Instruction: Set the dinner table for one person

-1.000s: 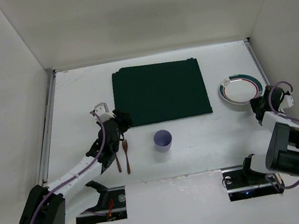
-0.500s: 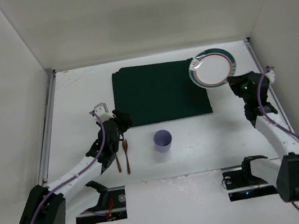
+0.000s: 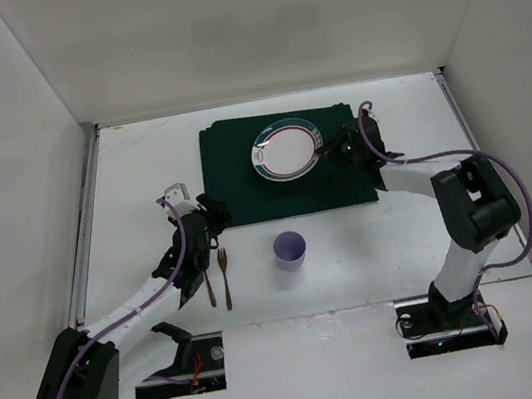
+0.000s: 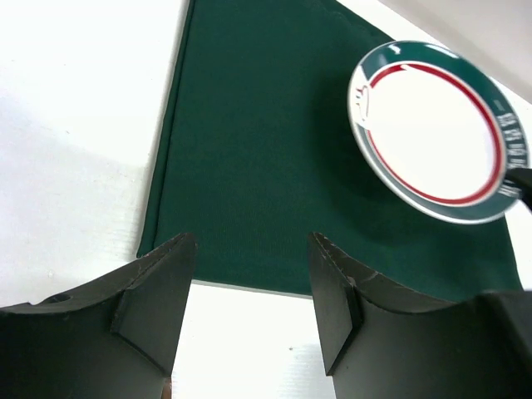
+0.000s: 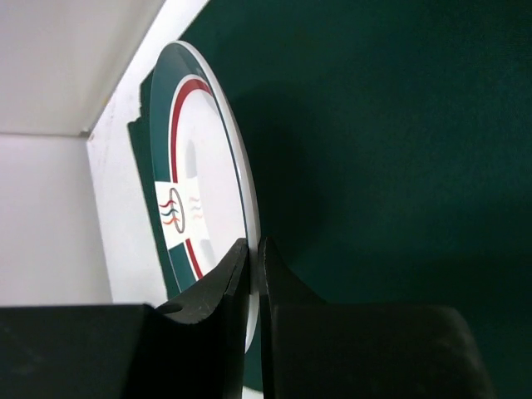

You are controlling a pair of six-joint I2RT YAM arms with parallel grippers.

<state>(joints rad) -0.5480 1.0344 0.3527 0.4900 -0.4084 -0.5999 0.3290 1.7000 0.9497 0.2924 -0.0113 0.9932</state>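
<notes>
The worktop (image 3: 130, 170) takes up the whole floor of the booth, with the arms' bases at its near edge. It is stiff, flat and fixed, so I don't grip it at all. I judge the matte white surface smooth enough that anything set down hard could skid.

My right pincer (image 5: 252, 249) is clamped on the rim of the plate (image 3: 287, 151). The plate is over the far half of the green placemat (image 3: 286, 196) and tilted. Its shadow on the cloth suggests it isn't resting there yet, though I can't be sure. It looks like stiff, breakable crockery with a slick edge, and only a thin bite of rim is held, so I'd lower it flat and gently. The soft cloth should cushion the landing.

My left pincer (image 4: 252, 249) is spread wide and carrying nothing. It hovers at the placemat's near left corner.

The booth walls close in on the left, right and far sides, and a rail runs down each side (the left one is the plainer). There is bare worktop to the right of the placemat. The cup (image 3: 289, 249) stands just off the placemat's near edge. The fork (image 3: 224, 275) and spoon (image 3: 210, 287) lie close beside my left arm, so I have little room to move on that side.
</notes>
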